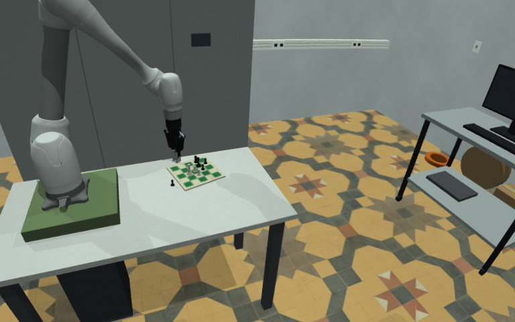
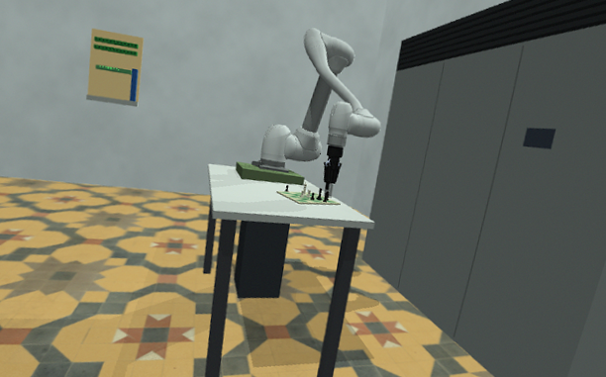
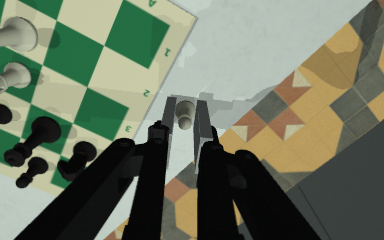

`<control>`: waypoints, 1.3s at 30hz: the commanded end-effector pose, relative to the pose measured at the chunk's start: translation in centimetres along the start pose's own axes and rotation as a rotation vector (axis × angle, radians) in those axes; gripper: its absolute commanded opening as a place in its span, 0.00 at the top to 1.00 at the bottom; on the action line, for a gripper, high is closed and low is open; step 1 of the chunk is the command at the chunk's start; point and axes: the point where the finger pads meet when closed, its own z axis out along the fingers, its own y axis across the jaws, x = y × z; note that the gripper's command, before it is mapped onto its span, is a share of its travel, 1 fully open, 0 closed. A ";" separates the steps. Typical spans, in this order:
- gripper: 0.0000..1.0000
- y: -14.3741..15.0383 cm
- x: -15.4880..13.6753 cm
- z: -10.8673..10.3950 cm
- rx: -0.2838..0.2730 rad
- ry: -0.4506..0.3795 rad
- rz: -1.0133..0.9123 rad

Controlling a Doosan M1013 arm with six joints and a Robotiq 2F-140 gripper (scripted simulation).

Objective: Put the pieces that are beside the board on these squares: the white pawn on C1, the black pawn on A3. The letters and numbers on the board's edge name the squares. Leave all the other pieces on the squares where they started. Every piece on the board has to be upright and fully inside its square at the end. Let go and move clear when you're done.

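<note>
The white pawn [image 3: 185, 111] stands on the table beside the board's numbered edge, seen from above in the wrist view. My gripper [image 1: 176, 156] [image 2: 329, 189] [image 3: 185, 113] is part open, with its fingers down on either side of the pawn; a narrow gap shows beside the right finger. The black pawn [image 1: 172, 182] [image 2: 287, 188] stands on the table off another side of the board, outside the wrist view. The green and cream board [image 1: 204, 182] [image 3: 160, 70] lies flat. Square A3 [image 3: 101, 114] is bare. C1 is partly in the wrist view.
On the board stand a tall white piece [image 3: 17, 34], a smaller white piece [image 3: 15, 76] and several black pieces, including one near the left finger linkage [image 3: 82, 156]. The table's back edge and grey cabinet [image 1: 212, 94] are close behind the gripper.
</note>
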 end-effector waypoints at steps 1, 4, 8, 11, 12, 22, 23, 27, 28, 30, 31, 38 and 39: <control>0.80 0.0 0.0 0.0 0.000 0.000 0.000; 0.80 0.0 0.0 0.0 0.000 0.000 0.000; 0.80 0.0 0.0 0.0 0.000 0.000 0.000; 0.80 0.0 0.0 0.0 0.000 0.000 0.000; 1.00 0.0 0.0 0.0 0.000 0.000 0.000; 1.00 0.0 0.0 0.0 0.000 0.000 0.000; 1.00 0.0 0.0 0.0 0.000 0.000 0.000; 1.00 0.0 0.0 0.0 0.000 0.000 0.000; 1.00 0.0 0.0 0.0 0.000 0.000 0.000; 1.00 0.0 0.0 0.0 0.000 0.000 0.000; 1.00 0.0 0.0 0.0 0.000 0.000 0.000; 1.00 0.0 0.0 0.0 0.000 0.000 0.000; 1.00 0.0 0.0 0.0 0.000 0.000 0.000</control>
